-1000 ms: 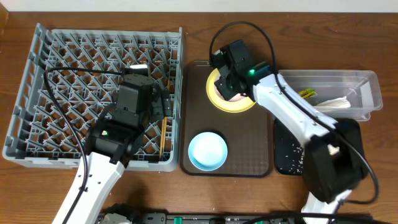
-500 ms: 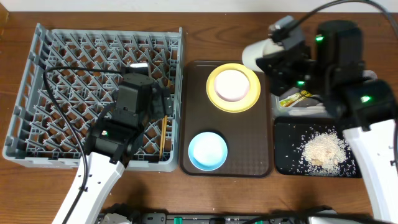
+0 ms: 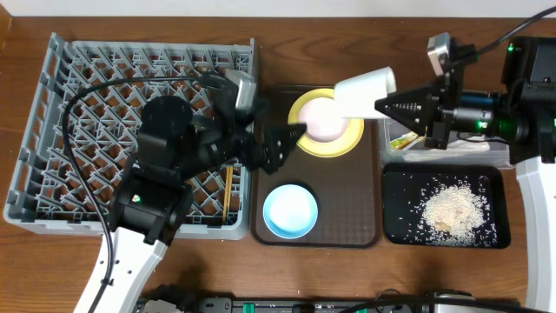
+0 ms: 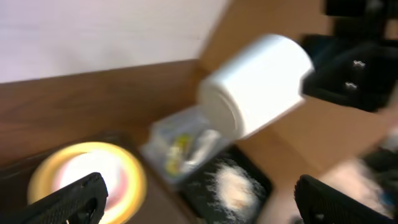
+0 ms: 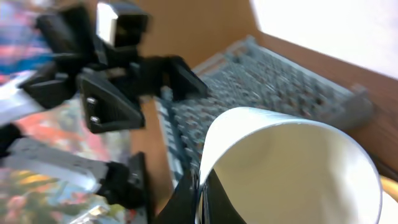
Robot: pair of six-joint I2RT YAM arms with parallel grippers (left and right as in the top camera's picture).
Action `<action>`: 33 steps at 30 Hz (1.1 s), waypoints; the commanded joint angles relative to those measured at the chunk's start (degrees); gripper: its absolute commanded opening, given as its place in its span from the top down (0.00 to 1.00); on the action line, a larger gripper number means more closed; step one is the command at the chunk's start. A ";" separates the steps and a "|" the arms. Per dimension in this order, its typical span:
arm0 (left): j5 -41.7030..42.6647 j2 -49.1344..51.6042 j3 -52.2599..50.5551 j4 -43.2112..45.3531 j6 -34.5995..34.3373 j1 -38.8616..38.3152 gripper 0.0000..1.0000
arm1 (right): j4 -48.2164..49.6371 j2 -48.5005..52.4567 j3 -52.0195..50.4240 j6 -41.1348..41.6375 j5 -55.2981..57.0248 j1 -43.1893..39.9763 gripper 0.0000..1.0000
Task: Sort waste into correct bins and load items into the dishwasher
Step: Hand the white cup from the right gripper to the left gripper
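1. Pinching the cup (image 3: 365, 89) by its rim, R gripper (image 3: 383, 106) holds it sideways, aloft over the plate's (image 3: 352, 139) edge.
2. L gripper (image 3: 285, 146): jaws wide apart, empty, facing cup.
3. Likely a handover; nxt L must close on cup, then dish rack (image 3: 22, 174).

My left pincer (image 3: 289, 145) gaped at mid-frame, with open air between it and the cup (image 3: 365, 90) that my right pincer (image 3: 387, 109) gripped. Lower centre, above the bowl (image 3: 290, 210), was free. My left arm (image 3: 165, 143) overhung the rack (image 3: 56, 113) at its right half.
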 commanded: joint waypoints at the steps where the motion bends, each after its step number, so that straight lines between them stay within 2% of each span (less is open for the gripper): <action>1: 10.80 0.17 0.72 1.60 -3.45 0.81 0.01 | 0.04 -0.26 -0.20 -5.29 -13.68 1.53 0.99; 5: 11.52 0.70 0.72 3.32 -6.14 1.20 0.01 | 0.76 -0.26 -0.20 -5.90 -15.47 4.35 0.99; 8: 17.22 1.09 0.72 9.62 -9.94 1.20 0.01 | 1.01 -0.09 -0.20 -7.19 -15.45 8.26 0.99; 10: 17.22 1.09 0.72 10.88 -10.49 1.20 0.01 | 1.75 -0.07 -0.20 -7.19 -15.30 9.73 0.99; 19: 17.46 1.09 0.72 11.08 -15.85 1.20 0.00 | 5.14 -0.07 -0.20 -7.17 -14.43 14.91 0.99; 21: 18.80 1.09 0.72 11.63 -16.04 1.20 0.06 | 5.38 -0.07 -0.20 -7.17 -13.86 15.15 0.99; 24: 20.11 1.07 0.72 12.39 -16.04 1.20 0.23 | 5.29 -0.07 -0.20 -7.15 -12.20 15.13 0.99; 27: 20.02 1.05 0.72 12.59 -16.02 1.20 0.30 | 5.33 -0.07 -0.20 -7.15 -11.67 15.13 0.99; 33: 20.00 1.05 0.72 13.03 -16.02 1.22 0.48 | 5.38 -0.07 -0.20 -7.17 -11.58 14.99 0.98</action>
